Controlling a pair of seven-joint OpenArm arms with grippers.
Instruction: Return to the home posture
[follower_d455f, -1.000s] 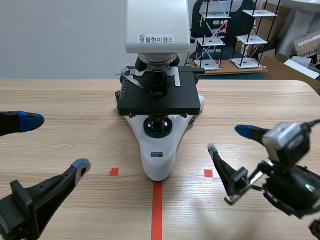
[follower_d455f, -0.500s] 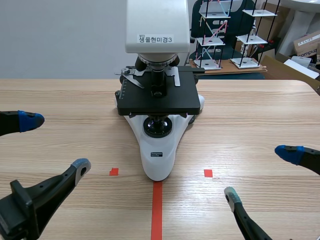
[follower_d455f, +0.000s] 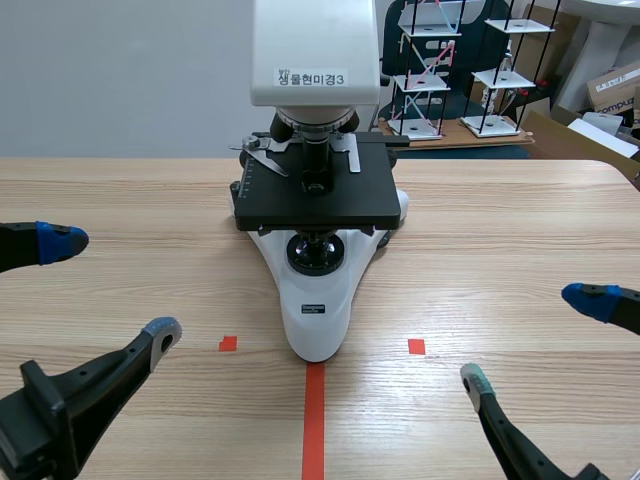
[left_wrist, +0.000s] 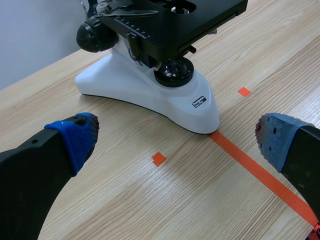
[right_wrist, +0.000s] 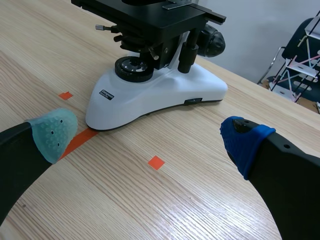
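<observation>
Beside the microscope (follower_d455f: 318, 250), left claw (follower_d455f: 110, 285) and right claw (follower_d455f: 530, 339) both stand spread wide apart.

**Both grippers spread wide**

The left gripper (follower_d455f: 110, 285) sat low, its two fingers far apart, with the dotted pads facing each other. The right gripper (follower_d455f: 532, 340) was equally spread, one pad grey-green and the other blue.

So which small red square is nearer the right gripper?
The square right of the long tape line, by the right gripper; the other square lies left of that line.
</observation>
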